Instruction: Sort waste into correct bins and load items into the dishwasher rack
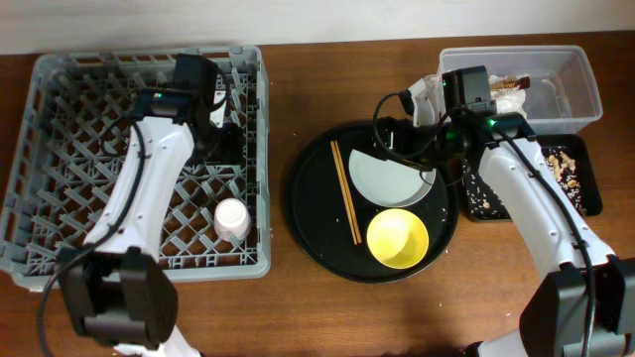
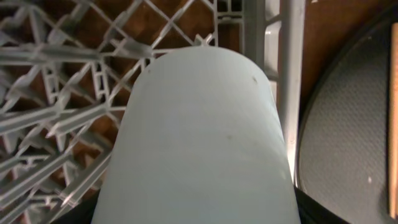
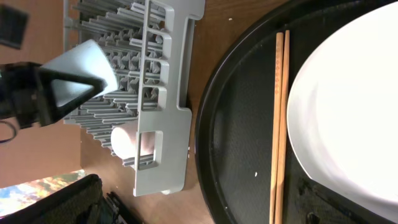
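Observation:
My left gripper hangs over the right part of the grey dishwasher rack and is shut on the light-blue cup, which fills the left wrist view. The pink cup stands upside down in the rack. The chopsticks, white plate and yellow bowl lie on the round black tray. My right gripper is high over the plate's far rim; its jaws are not clear. The napkin and wrapper lie in the clear tub. Food scraps lie in the black rectangular tray.
The right wrist view shows the rack's side wall, the pink cup, the chopsticks and the plate. Bare brown table lies between the rack and the round tray.

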Tool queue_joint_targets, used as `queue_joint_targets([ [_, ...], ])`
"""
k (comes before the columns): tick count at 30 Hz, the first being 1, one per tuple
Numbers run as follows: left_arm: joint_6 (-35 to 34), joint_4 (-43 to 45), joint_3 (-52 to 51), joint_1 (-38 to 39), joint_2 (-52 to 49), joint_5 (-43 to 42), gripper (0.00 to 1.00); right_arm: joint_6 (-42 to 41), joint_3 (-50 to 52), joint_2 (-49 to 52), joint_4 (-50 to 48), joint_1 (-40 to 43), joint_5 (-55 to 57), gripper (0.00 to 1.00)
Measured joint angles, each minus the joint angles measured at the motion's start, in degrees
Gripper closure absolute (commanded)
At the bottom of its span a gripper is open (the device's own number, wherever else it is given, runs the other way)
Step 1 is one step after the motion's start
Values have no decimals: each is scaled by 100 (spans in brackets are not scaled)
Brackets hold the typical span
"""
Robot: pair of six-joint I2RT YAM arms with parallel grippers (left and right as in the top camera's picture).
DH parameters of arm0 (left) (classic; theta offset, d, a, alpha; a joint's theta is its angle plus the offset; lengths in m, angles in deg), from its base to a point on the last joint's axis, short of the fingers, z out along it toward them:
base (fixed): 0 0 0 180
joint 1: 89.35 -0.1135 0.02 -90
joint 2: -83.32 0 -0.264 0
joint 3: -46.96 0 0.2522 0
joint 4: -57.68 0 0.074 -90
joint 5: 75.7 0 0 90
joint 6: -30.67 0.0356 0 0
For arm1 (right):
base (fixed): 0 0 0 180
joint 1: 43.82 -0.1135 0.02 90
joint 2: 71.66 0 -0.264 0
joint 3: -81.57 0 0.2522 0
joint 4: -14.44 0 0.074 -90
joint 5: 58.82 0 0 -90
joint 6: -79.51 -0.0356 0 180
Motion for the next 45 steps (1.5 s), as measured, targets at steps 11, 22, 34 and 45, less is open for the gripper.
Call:
queue_joint_targets([
  [11,-61,140,0,236,-809,59,15,155,0,0,201,0,42,1],
  [22,-81,-1432,2100,341,-870,-74,4,531,-2,-57,424,9,76,10],
  [34,-81,-3093,2789,881,352,-179,1,243,-302,-2031,3270,66,2529,10],
  [45,-831,-944,1198,1921,962,-201,2,-345,774,-2000,2653,66,3427,48],
])
